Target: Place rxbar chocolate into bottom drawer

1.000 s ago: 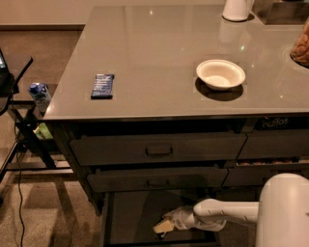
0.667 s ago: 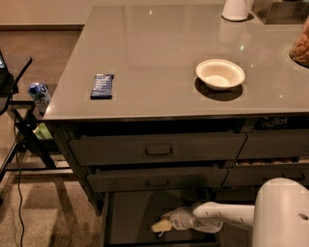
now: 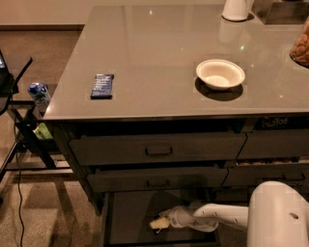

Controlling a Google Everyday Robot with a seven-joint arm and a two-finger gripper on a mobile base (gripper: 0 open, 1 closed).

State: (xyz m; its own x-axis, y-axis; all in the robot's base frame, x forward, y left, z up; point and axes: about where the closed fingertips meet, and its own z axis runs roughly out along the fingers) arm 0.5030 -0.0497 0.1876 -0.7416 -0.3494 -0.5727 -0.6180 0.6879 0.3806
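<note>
The bottom drawer (image 3: 130, 212) is pulled out under the counter, showing its dark flat floor. My white arm comes in from the lower right and lies low inside it. The gripper (image 3: 161, 223), pale at its tip, hovers just above the floor near the drawer's middle. The rxbar chocolate is hidden; no black wrapper shows in or around the gripper. A blue-wrapped bar (image 3: 102, 86) lies on the counter's left side, far from the gripper.
A white bowl (image 3: 220, 74) sits on the grey counter (image 3: 154, 43). Two shallower handled drawers (image 3: 158, 150) are above the open one. A white container (image 3: 236, 8) stands at the back right. A black stand (image 3: 19, 130) and a can (image 3: 39, 95) are to the left.
The gripper has slid a little to the left inside the bottom drawer. Everything on the counter is where it was.
</note>
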